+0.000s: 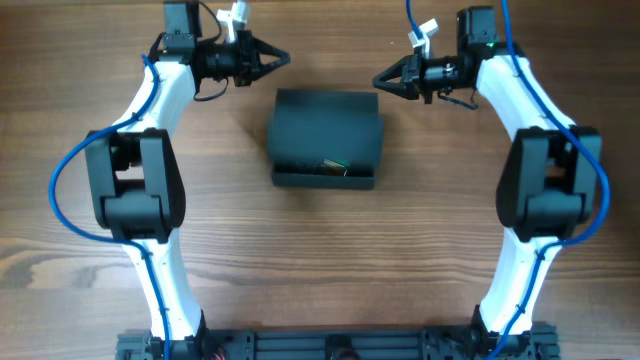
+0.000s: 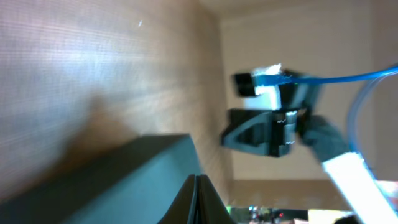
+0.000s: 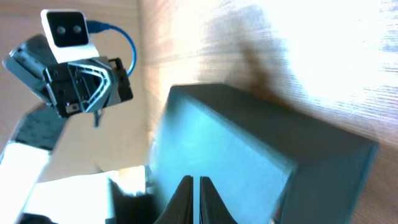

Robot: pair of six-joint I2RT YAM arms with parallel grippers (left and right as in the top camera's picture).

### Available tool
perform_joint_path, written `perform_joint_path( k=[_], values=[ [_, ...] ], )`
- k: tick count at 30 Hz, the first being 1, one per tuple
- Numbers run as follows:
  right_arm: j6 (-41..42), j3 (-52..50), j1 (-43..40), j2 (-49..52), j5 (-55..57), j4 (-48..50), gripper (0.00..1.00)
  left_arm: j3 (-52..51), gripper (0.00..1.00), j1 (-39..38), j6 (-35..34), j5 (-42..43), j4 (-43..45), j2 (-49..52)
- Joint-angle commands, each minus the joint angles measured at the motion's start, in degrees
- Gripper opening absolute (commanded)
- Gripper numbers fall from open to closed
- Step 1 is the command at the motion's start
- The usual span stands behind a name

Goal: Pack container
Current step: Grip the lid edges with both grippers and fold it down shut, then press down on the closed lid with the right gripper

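White arms (image 1: 165,95), black joints (image 1: 135,185) and pincers (image 1: 285,58), blue cables (image 2: 323,79), possibly tagged.
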Motion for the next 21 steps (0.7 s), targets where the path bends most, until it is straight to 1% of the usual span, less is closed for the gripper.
perform_joint_path(
  k=[1,4,6,8,12,16,18,20,21],
  values=[
    [-7.8,0.9,0.4,-6.6,6.6,-5.4,0.04,0.2,0.04,-2.2,15.0,-6.8,-9.7,-5.9],
    [-11.0,0.9,0.5,-9.7,11.9,-10.9,0.05,0.2,0.04,-2.3,18.4,-11.2,-15.6,-7.5],
    [-13.7,0.9,1.1,-12.7,19.0,-15.1,0.05,0.2,0.04,-2.3,22.4,-18.3,-20.0,-9.1],
    [-15.8,0.9,2.0,-15.4,24.6,-17.0,0.05,0.2,0.04,-2.1,25.1,-25.2,-22.6,-10.8],
    [-17.9,0.9,4.5,-21.3,29.6,-18.2,0.06,0.2,0.04,-1.2,25.2,-34.3,-23.9,-14.9],
    [-19.7,0.9,7.6,-26.3,35.6,-22.0,0.09,0.2,0.04,-0.4,25.1,-50.2,-25.5,-19.8],
    [-20.9,0.9,10.2,-28.5,39.1,-25.4,0.09,0.2,0.05,-0.4,25.1,-60.4,-26.4,-22.3],
    [-20.9,0.9,13.0,-29.8,42.2,-28.6,0.08,0.2,0.05,-0.4,24.7,-66.8,-27.0,-23.8],
    [-20.8,0.9,14.4,-29.9,43.3,-29.9,0.06,0.2,0.04,-0.4,24.7,-68.2,-27.3,-24.3]
  ],
)
